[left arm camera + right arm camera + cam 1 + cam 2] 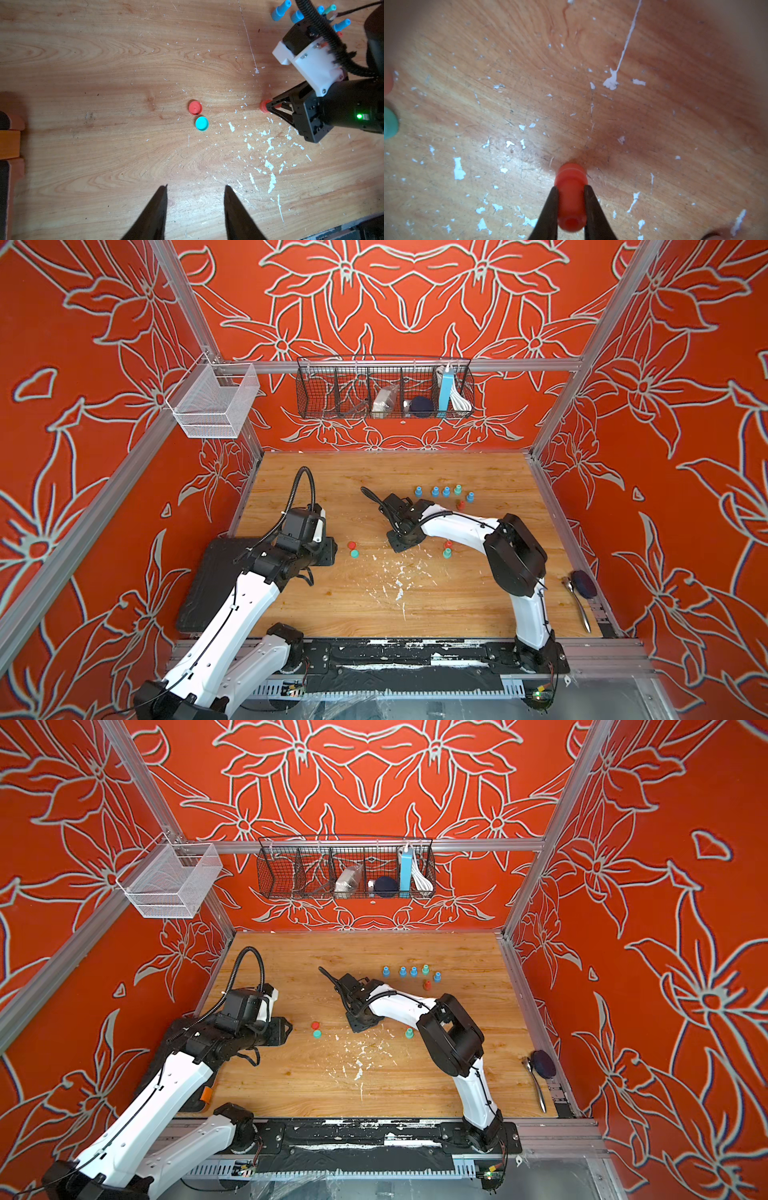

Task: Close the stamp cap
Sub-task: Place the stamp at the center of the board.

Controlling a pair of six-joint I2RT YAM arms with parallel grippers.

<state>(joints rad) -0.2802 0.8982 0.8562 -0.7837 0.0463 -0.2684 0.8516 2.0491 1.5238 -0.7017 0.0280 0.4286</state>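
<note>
Inside the red floral walls, on the scuffed wooden table (457,605), I have my right gripper (571,187) clamped on the red stamp (571,174), whose wider end pokes past the fingertips toward the wood. The red cap (195,107) lies loose just beside a teal cap (202,123), well apart from that stamp. Both lie ahead of my left gripper (196,185), whose jaws stand apart, empty.
</note>
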